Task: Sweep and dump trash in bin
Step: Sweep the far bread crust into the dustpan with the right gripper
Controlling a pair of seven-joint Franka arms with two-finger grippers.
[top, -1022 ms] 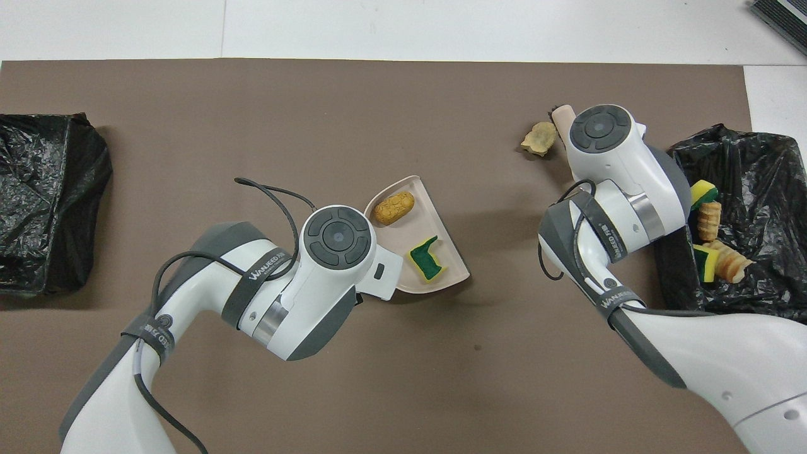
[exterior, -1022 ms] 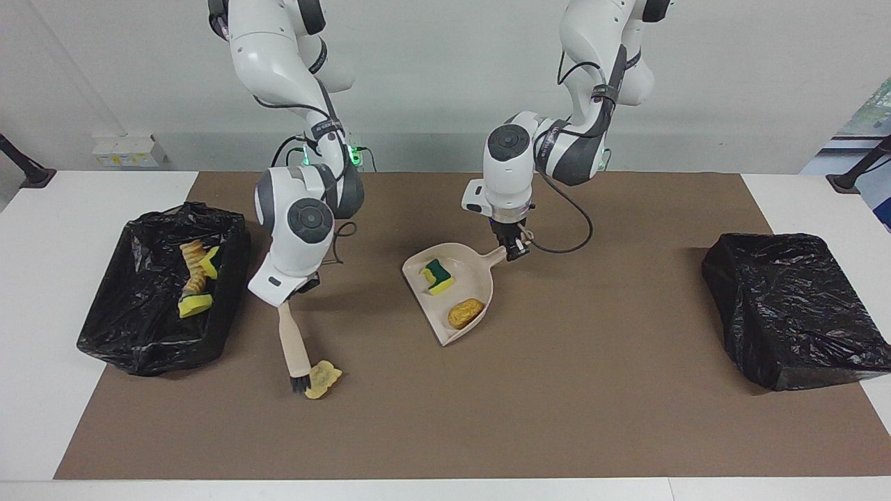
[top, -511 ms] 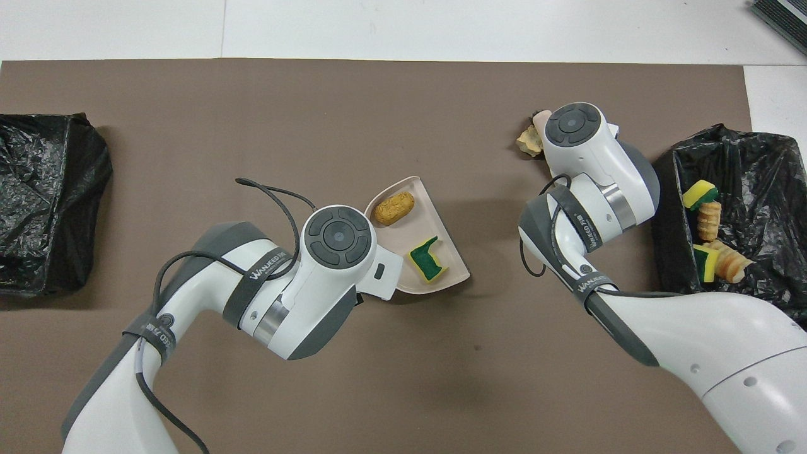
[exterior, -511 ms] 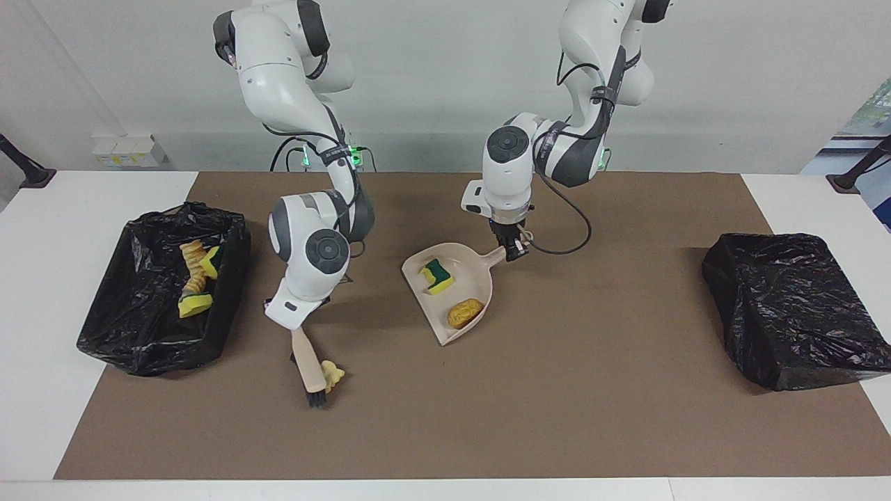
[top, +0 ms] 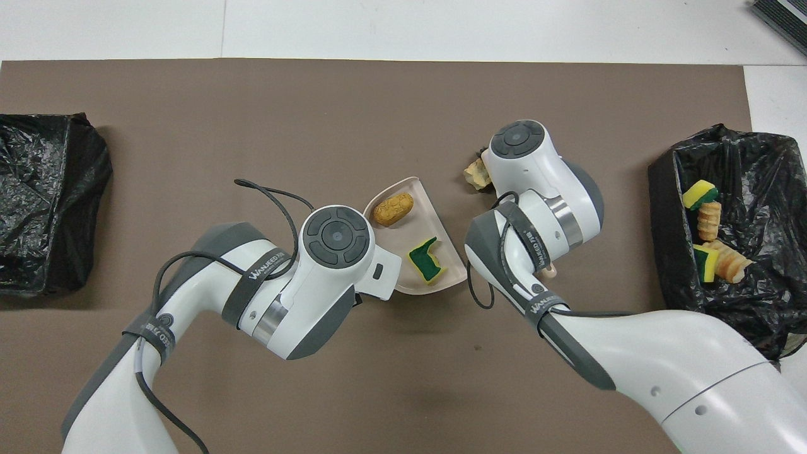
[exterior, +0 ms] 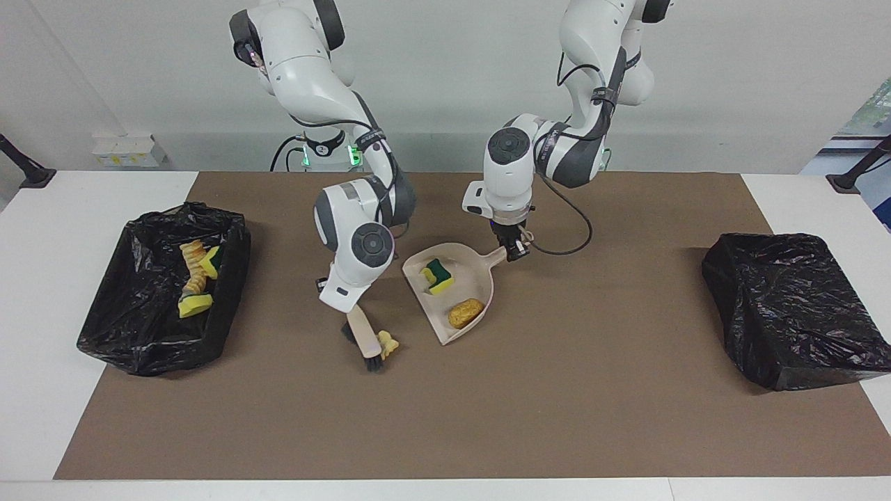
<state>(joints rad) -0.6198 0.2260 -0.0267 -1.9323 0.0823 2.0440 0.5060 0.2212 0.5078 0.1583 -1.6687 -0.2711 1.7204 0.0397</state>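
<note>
Facing view: brush (exterior: 363, 339) pushed crumbly lump (exterior: 387, 344) closer to dustpan (exterior: 480, 278).

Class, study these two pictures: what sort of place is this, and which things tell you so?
Probably a robotics lab staging a cleaning trial: two white robot arms work at a white table under a brown mat, with a beige plastic dustpan and black-bagged bin laid out.

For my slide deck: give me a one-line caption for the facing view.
Right hand brushes a pale scrap toward the dustpan that the left hand holds.
</note>
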